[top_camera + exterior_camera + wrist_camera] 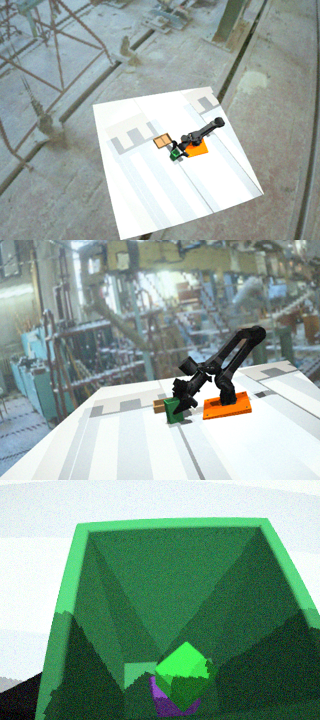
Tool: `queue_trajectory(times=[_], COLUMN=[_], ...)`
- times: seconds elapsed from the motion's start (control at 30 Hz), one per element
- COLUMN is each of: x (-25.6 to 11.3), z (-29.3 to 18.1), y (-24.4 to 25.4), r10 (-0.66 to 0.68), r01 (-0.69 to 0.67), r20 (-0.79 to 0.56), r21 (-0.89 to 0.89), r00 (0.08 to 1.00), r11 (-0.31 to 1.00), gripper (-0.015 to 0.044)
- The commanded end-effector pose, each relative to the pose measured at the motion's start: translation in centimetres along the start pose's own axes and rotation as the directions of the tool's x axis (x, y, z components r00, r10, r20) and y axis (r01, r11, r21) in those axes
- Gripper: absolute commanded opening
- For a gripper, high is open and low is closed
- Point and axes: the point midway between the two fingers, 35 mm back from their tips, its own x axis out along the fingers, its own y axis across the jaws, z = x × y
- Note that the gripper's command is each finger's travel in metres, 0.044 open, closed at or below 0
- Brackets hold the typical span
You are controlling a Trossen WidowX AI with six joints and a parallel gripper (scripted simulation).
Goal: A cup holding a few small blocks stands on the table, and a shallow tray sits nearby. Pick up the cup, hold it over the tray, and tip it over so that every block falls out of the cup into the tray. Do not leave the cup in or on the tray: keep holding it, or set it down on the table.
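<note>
At left, shallow tray [158, 142] [158, 405], near upright cup [174, 157] [171, 411] [175, 580] on surface [160, 191] [134, 459] [30, 570]; rightward, tool [180, 149] [176, 402] [186, 651] spread about cup, apparently unclamped; best to centre, squeeze evenly, lift level; only in wrist view, purple block [162, 707], then bright green block [182, 660], deep inside; from exterior, hidden by walls.

Tabletop [196, 180] [160, 446] glaring white; grey shadows banded; backdrop blurred, grainy.
</note>
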Motion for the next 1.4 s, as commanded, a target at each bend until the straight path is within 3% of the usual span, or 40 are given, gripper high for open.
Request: queue_trajectory(times=[0.0, 0.33, 0.63, 1.37], x=[0.0, 0.0, -1.1, -2.7], z=[0.0, 0.0, 1.2, 3.2], y=[0.0, 0.0, 0.0, 0.0], r10=[-0.003, -0.003, -0.003, -0.003], r01=[0.003, 0.003, 0.003, 0.003], r20=[0.0, 0.0, 0.0, 0.0], r21=[0.003, 0.003, 0.003, 0.003], r00=[1.0, 1.0, 1.0, 1.0], r11=[1.0, 1.0, 1.0, 1.0], gripper=[0.0308, 0.0242, 0.0006, 0.0])
